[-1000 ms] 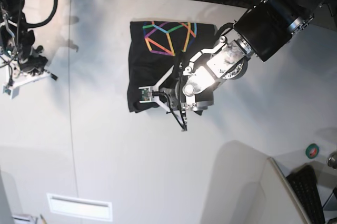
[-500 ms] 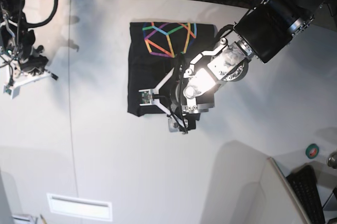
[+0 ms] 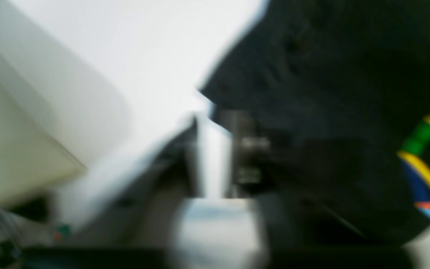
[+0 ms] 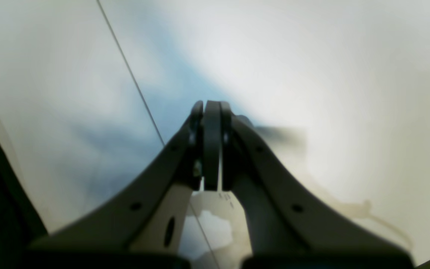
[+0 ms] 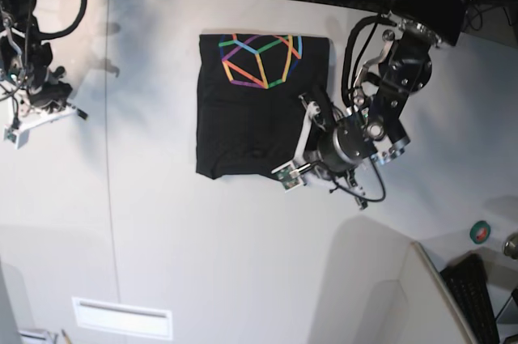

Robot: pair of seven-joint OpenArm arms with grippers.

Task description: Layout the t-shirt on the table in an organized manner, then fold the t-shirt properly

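Left pincer [image 5: 290, 176], closed to a narrow gap with no cloth visibly held, sits just off the near right corner of the t-shirt [image 5: 251, 113]. Right pincer [image 4: 208, 149], closed and empty, rests at the far side of the bench [image 5: 162, 239], well apart from the garment. T-shirt position: a compact dark rectangle, print toward the far edge, long axis running from the far edge toward the near edge. From the left pincer the cloth lies toward the bench centre and farther edge. Judgement: the left arm is much the nearer; the fold appears nearly complete.
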